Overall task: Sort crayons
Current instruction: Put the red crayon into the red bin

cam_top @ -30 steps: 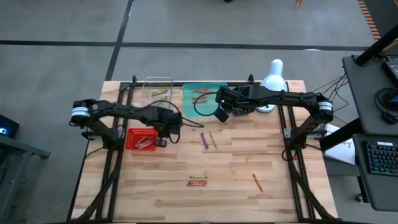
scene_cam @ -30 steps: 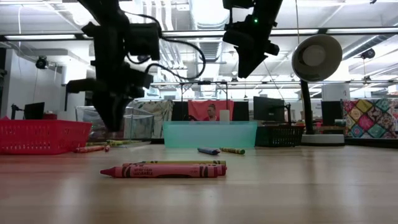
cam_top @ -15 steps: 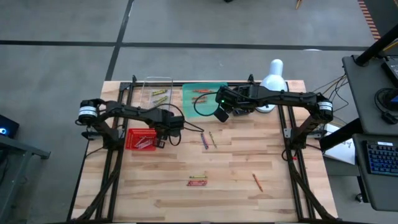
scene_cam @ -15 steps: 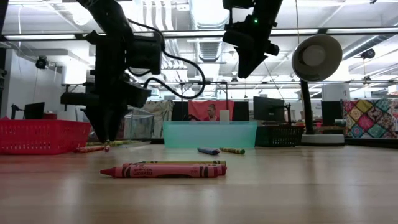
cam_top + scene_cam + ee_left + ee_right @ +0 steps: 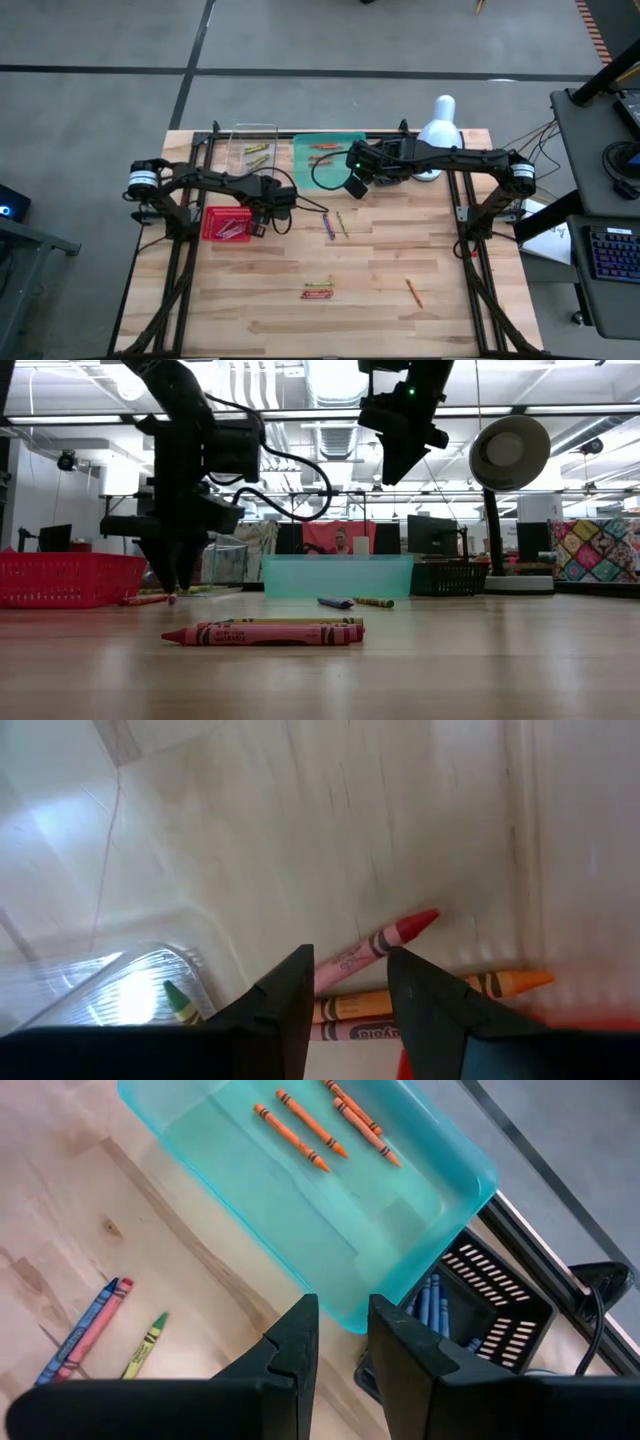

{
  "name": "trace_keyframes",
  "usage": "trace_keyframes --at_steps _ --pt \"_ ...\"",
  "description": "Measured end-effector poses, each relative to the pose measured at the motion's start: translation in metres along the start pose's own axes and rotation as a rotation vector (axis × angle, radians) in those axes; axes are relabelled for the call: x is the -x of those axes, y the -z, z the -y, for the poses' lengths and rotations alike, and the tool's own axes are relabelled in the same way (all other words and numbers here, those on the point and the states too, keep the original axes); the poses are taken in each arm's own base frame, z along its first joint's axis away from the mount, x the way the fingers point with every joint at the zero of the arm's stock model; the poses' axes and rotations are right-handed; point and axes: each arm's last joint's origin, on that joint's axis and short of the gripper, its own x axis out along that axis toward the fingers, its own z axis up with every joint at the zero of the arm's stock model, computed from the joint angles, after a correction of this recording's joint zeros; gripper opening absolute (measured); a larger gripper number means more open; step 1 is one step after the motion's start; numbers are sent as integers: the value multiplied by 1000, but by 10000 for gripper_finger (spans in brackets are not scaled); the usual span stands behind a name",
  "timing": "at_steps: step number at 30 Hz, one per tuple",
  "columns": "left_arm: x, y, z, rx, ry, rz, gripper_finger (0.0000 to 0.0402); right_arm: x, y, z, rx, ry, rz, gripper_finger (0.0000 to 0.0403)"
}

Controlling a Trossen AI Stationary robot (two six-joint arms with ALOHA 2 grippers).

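My left gripper [image 5: 350,968] points straight down at the table beside the red mesh basket [image 5: 226,223], its tips low over the wood [image 5: 172,590]. It is open, a finger on either side of a red crayon [image 5: 392,934] lying there; whether they touch it I cannot tell. An orange crayon [image 5: 500,983] and another crayon [image 5: 365,1032] lie next to it. My right gripper [image 5: 343,1335] hangs open, with nothing between its fingers, high above the near edge of the teal tray [image 5: 305,160]. More crayons lie loose at mid-table [image 5: 328,225], [image 5: 318,291], [image 5: 413,292].
The teal tray [image 5: 440,1220] holds orange crayons [image 5: 300,1120]. A clear tray [image 5: 240,135] holds yellow-green ones, and a black basket [image 5: 500,1320] holds blue ones. A white lamp [image 5: 440,125] stands at the far right. The near half of the table has free room around the loose crayons.
My left gripper has gone down toward the table next to the red basket, its tips now just above the crayons there. My right gripper has kept still.
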Motion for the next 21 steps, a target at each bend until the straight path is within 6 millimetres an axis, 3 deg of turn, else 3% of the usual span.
trace_keyframes --at_steps 21 --pt "4 3 1 9 30 -8 112 1 1 -3 8 -5 1 79"
